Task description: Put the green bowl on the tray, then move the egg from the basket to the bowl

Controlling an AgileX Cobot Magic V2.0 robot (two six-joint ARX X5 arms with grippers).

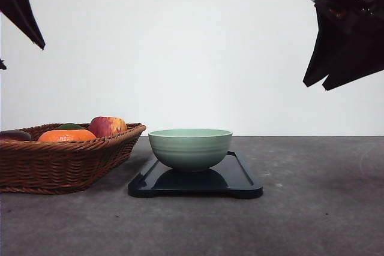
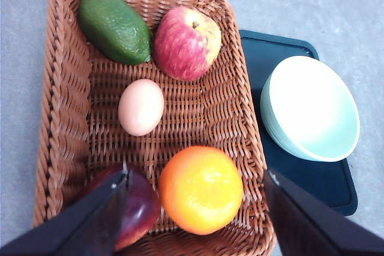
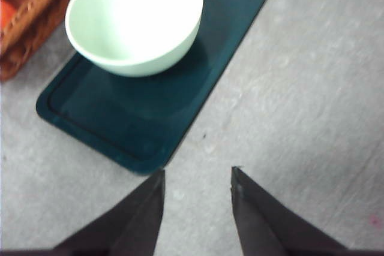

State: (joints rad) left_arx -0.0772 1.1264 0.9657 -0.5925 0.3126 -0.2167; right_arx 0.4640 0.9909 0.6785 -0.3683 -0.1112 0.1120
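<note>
Green bowl (image 1: pixel 190 148) sits upright on tray (image 1: pixel 243 179), empty, on grey bench (image 1: pixel 312 208). Basket (image 1: pixel 60 163) just beside tray on robot's left. Egg (image 2: pixel 141 107) in basket middle, btwn avocado (image 2: pixel 114 26), apple (image 2: pixel 187 42), orange (image 2: pixel 201 189) & a dark red fruit (image 2: pixel 139 208). Left claw (image 2: pixel 195 193) released, spread wide above basket. Right claw (image 3: pixel 197 187) released, over bare bench near tray corner, holding nothing.
</note>
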